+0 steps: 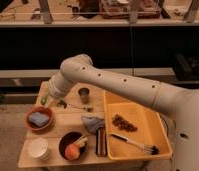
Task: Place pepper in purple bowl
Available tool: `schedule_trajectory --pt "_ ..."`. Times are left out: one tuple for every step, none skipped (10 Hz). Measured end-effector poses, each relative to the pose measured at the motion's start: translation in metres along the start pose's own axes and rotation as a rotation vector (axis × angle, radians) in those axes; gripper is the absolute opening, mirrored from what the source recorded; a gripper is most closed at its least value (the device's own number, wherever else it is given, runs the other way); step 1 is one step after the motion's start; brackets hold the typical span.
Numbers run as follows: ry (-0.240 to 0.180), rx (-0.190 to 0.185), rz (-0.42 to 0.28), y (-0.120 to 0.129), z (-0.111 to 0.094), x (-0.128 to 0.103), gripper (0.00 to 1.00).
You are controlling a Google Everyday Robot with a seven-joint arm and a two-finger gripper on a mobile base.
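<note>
- Wooden table (68, 119) seen from above and in front, crowded with dishes; a white robot arm (108, 82) reaches in from the right and bends down toward the table's back-left corner.
- Gripper (47, 101) hangs high over that back-left corner, just behind the orange bowl (29, 116).
- Its fingers are closed, and a small light-green sliver – the pepper (43, 100) – shows at their tips, apparently pinched there.
- Purple bowl (62, 141) sits at the front edge, well apart from the gripper and nearer the camera, with the orange bowl between them on the left.
- Purple bowl holds a round orange-pink item and a pale piece.
- White cup (38, 148) stands just left of the purple bowl – a metal cup (83, 95) stands right of the gripper.
- Yellow tray (107, 120) fills the table's right side.
</note>
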Motion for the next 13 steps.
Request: schedule_trajectory --pt "-0.032 -0.025 -0.009 0.01 0.005 -0.003 0.14" --pt "-0.05 -0.045 -0.015 0.022 0.008 -0.008 0.14" --pt "-0.062 -0.063 -0.022 0.035 0.011 -0.014 0.14" --pt "-0.067 -0.076 -0.03 0.051 0.013 -0.023 0.14" --pt "-0.075 -0.084 -0.036 0.07 0.014 -0.032 0.14" --pt "-0.083 -0.09 -0.04 0.082 0.014 -0.039 0.14" --pt "-0.091 -0.098 -0.044 0.092 0.015 -0.043 0.14" --pt "-0.114 -0.107 -0.038 0.103 0.02 -0.046 0.14" --pt "-0.141 -0.111 -0.032 0.111 0.025 -0.04 0.14" --pt "-0.163 -0.115 -0.027 0.118 0.03 -0.035 0.14" --pt "-0.182 -0.131 -0.029 0.128 0.038 -0.031 0.14" --pt "-0.188 -0.141 -0.026 0.134 0.043 -0.028 0.14" --pt "-0.19 -0.145 -0.016 0.138 0.044 -0.024 0.14"
